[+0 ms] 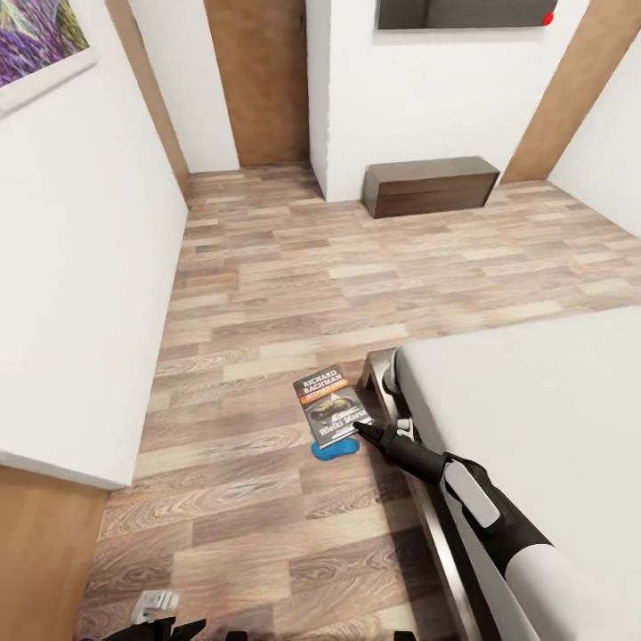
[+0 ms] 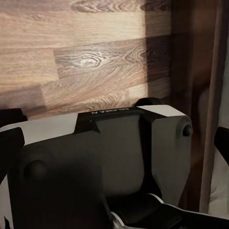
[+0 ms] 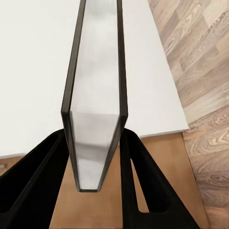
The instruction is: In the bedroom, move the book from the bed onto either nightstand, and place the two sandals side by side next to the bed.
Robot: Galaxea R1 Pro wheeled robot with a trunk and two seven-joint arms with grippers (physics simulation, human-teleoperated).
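Head view, lower middle of the frame: the right gripper (image 1: 367, 431) is clenched on the lower edge of the book (image 1: 332, 405), held above the wood floor (image 1: 267, 294) beside the bed (image 1: 534, 401) corner. A blue sandal (image 1: 332, 451) lies on the floor just under it. Right wrist view shows the book's page edge (image 3: 95, 119) between black fingers (image 3: 143, 191). Whether the left gripper is clenched, I cannot tell.

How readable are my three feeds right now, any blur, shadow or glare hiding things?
Head view: evenly lit, sharp; the book title reads clearly in the right gripper. Left wrist view: dim, heavy shadow over the floor. Right wrist view: bright, the book's page edges washed pale.
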